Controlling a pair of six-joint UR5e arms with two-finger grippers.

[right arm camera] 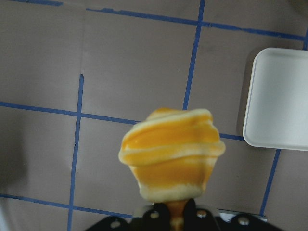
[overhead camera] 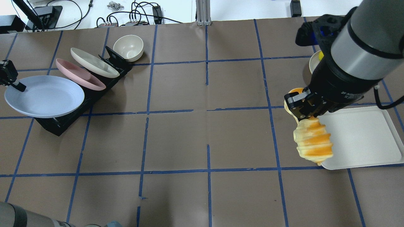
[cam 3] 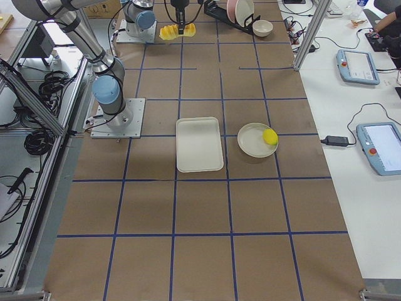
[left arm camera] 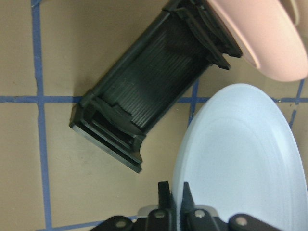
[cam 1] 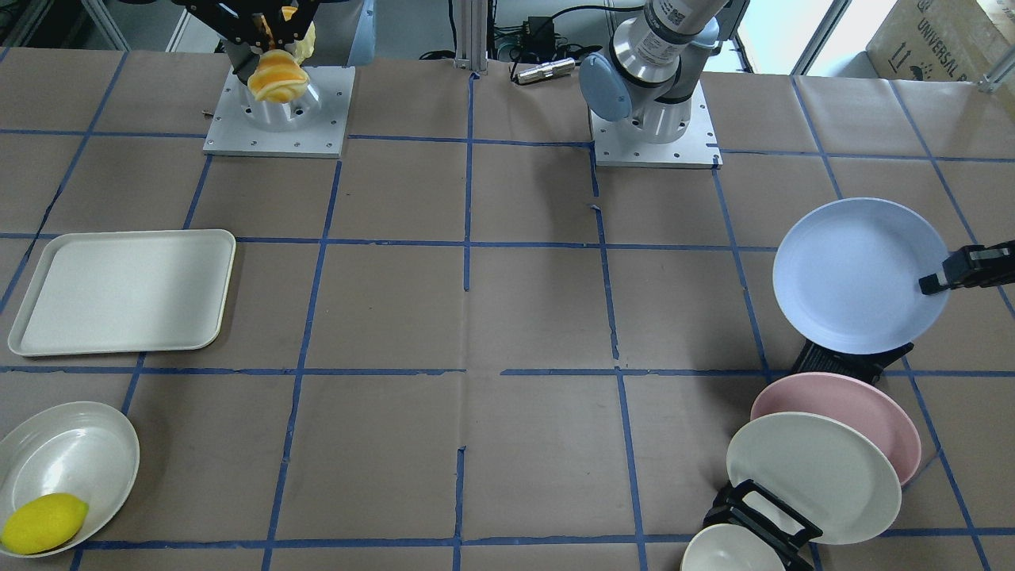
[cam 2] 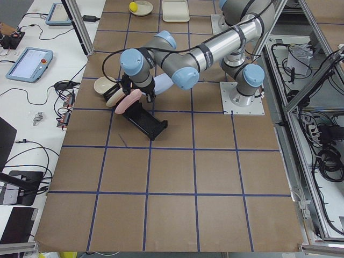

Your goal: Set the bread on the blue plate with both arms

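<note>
The bread hangs in the air from the right gripper, whose jaws pinch it around the middle. It is out over the table, some way to the side of the cream tray. Far across, the left gripper has its jaws nipped on the rim of the blue plate, held over the end of the black dish rack. In the rack a pink plate and a cream plate stand tilted. A lemon lies in a white bowl.
</note>
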